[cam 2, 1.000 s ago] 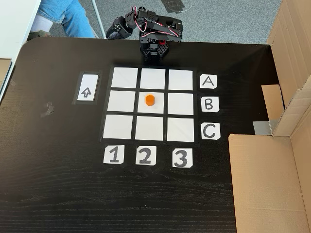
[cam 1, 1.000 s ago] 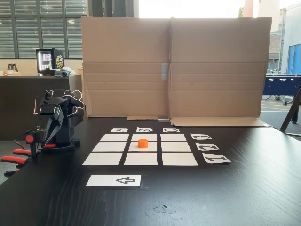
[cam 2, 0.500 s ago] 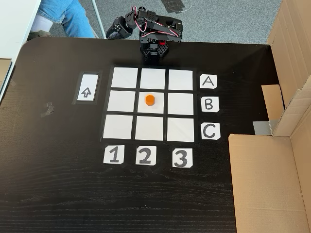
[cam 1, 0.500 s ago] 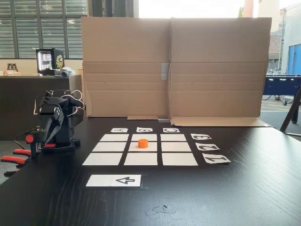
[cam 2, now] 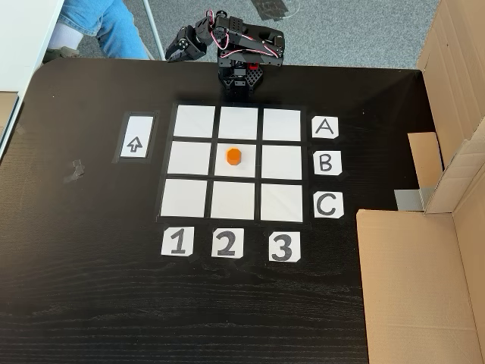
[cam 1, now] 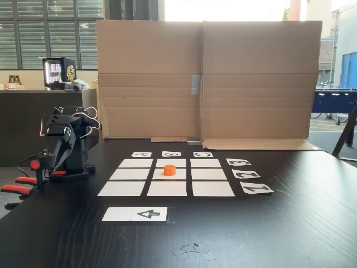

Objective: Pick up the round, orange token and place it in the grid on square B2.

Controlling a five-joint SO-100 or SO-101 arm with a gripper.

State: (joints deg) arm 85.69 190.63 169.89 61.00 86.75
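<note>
In a fixed view from the front, I sit folded at the left edge of the counter (cam 1: pixel 290 223), my jaws (cam 1: pixel 56 162) hanging nose-down beside my base; from here I cannot tell whether they are parted or closed, and nothing is between them. The token (cam 1: pixel 169 170) stands upright on the middle cell of the grid (cam 1: pixel 121 188), well apart from me.

In a fixed view from above, the token (cam 2: pixel 233 156) rests on square B2 (cam 2: pixel 246 168), in the row beside the B card (cam 2: pixel 325 162) and the column above the 2 card (cam 2: pixel 226 243), slightly toward the upper left of the cell, off its edges. By my judgement the placing is done. The best I can do is keep folded and swing nothing across the grid (cam 2: pixel 189 199), since a brush would slide so light a puck.
</note>
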